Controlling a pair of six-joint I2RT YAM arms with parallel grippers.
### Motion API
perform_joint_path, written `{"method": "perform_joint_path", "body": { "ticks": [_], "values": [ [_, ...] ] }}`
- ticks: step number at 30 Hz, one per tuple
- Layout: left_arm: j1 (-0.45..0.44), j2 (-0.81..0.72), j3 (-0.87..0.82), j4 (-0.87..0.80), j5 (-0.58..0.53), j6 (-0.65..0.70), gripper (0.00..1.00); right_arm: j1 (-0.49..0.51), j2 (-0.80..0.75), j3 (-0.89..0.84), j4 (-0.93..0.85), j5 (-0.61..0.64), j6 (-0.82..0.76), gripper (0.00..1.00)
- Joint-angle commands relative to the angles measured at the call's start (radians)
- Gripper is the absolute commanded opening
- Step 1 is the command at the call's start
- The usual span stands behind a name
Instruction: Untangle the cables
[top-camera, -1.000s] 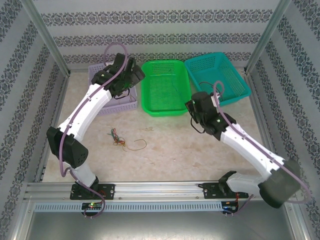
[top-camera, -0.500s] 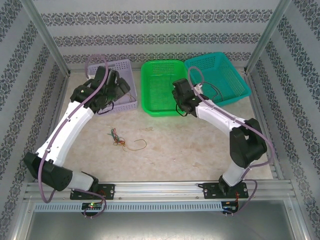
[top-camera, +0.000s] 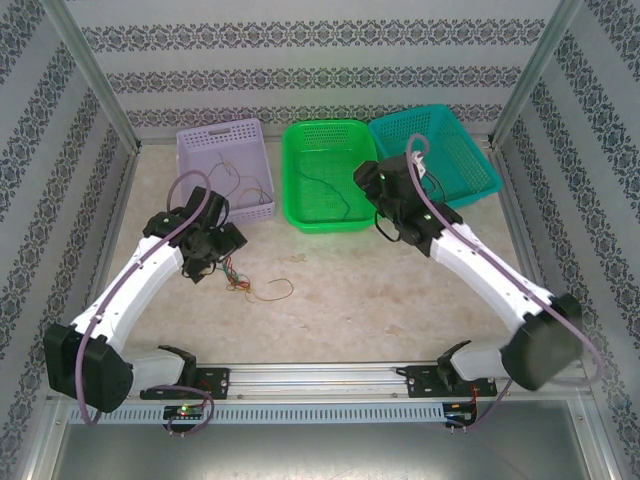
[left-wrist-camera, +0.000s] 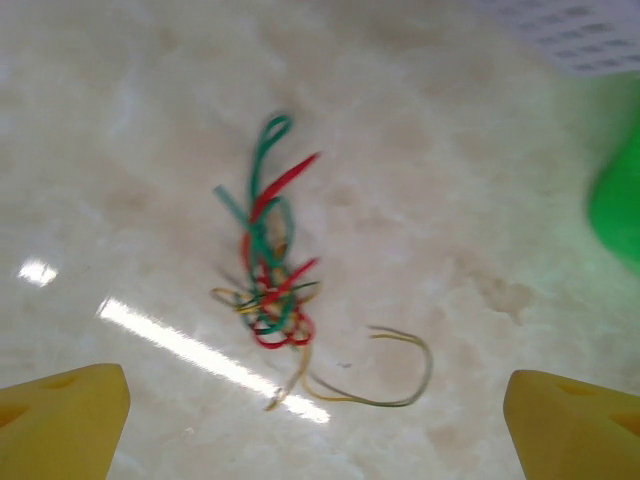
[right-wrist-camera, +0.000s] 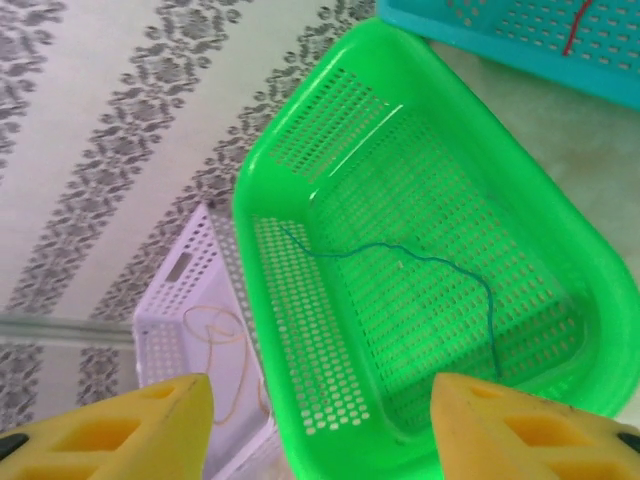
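Red, green and yellow cables (left-wrist-camera: 272, 290) lie knotted on the table (left-wrist-camera: 120, 150).

Cream marble-patterned table (top-camera: 380, 300) fills the centre; grey-and-white floral striped wallpaper walls (top-camera: 330, 45) and silver metal posts (top-camera: 95, 85) enclose it.

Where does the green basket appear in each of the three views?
Top external: green basket at the back, centre.
Left wrist: probably the green basket, a blur at the right edge.
Right wrist: green basket across the middle, a thin cable inside.
Shared landmark: the lavender basket beside it, in all three views.
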Motion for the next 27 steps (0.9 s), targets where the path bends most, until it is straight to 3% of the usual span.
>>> {"method": "perform_joint_path", "body": {
  "ticks": [1, 4, 8, 14, 16, 18, 22, 27],
  "values": [
    [0.071, 0.015, -0.094, 0.075, 0.162, -0.057, 0.96, 0.039, -0.054, -0.097, -0.01, -0.104, -0.234, 0.57],
    [0.097, 0.097, -0.131, 0.158, 0.257, -0.07, 0.94, 0.114, -0.108, -0.185, -0.028, -0.176, -0.372, 0.55],
    [0.096, 0.197, -0.142, 0.191, 0.248, -0.045, 0.84, 0.214, -0.147, -0.294, -0.01, -0.264, -0.456, 0.54],
    [0.095, 0.282, -0.209, 0.288, 0.222, -0.01, 0.35, 0.314, -0.069, -0.323, 0.016, -0.389, -0.484, 0.54],
    [0.088, 0.285, -0.226, 0.308, 0.232, -0.018, 0.13, 0.326, -0.022, -0.315, 0.024, -0.429, -0.464, 0.54],
    [0.074, 0.248, -0.237, 0.325, 0.228, -0.039, 0.03, 0.336, 0.019, -0.297, 0.013, -0.444, -0.442, 0.54],
    [0.036, 0.142, -0.238, 0.382, 0.276, -0.115, 0.0, 0.342, 0.047, -0.295, 0.069, -0.471, -0.383, 0.55],
    [-0.017, 0.068, -0.168, 0.317, 0.271, -0.133, 0.0, 0.335, 0.074, -0.261, 0.118, -0.475, -0.352, 0.56]
  ]
}}
